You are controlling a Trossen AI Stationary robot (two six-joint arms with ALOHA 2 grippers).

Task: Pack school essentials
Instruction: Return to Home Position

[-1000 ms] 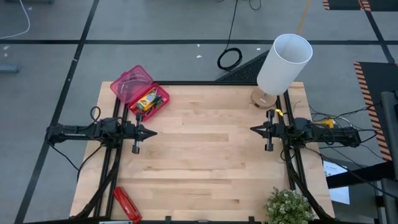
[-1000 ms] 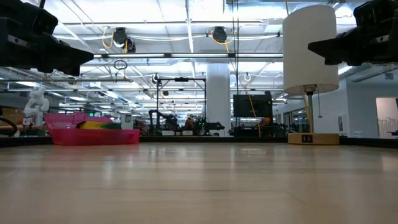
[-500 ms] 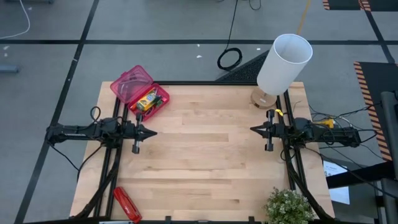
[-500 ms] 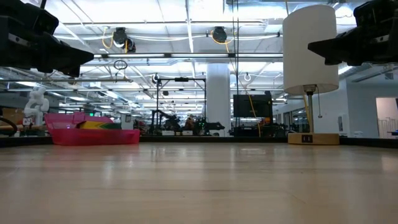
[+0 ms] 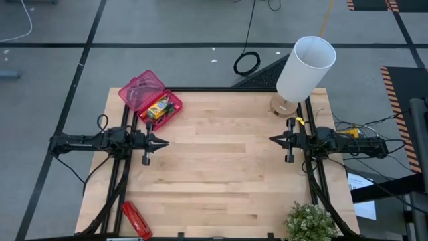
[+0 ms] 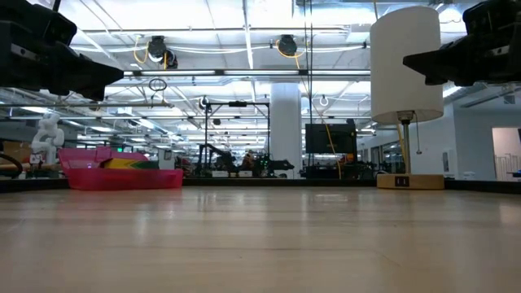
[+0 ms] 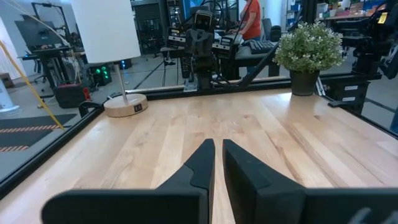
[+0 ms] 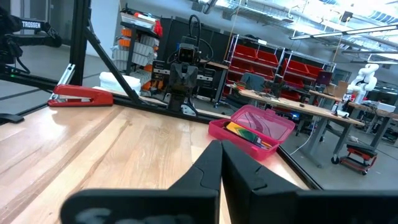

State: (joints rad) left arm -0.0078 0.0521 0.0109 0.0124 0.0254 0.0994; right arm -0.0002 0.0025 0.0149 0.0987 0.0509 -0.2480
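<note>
An open pink case [image 5: 162,109] rests by its bottom on the table's far left corner, its lid [image 5: 141,89] swung back. A green-yellow crayon box [image 5: 158,107] lies inside it, also seen in the right wrist view as the crayon box [image 8: 247,135] in the case [image 8: 278,129]. No other school essentials show except a red stapler. My left gripper [image 5: 164,142] hovers slightly open at the table's left, near side of the case. My right gripper [image 5: 271,139] hovers shut at the table's right. Both point toward the table's middle and hold nothing.
A red stapler lies at the near left corner. A lamp with a white shade [image 5: 305,67] stands at the far right, a potted plant [image 5: 311,223] at the near right edge. Bare wood [image 5: 217,167] lies between the grippers. A person [image 7: 252,18] stands beyond the table.
</note>
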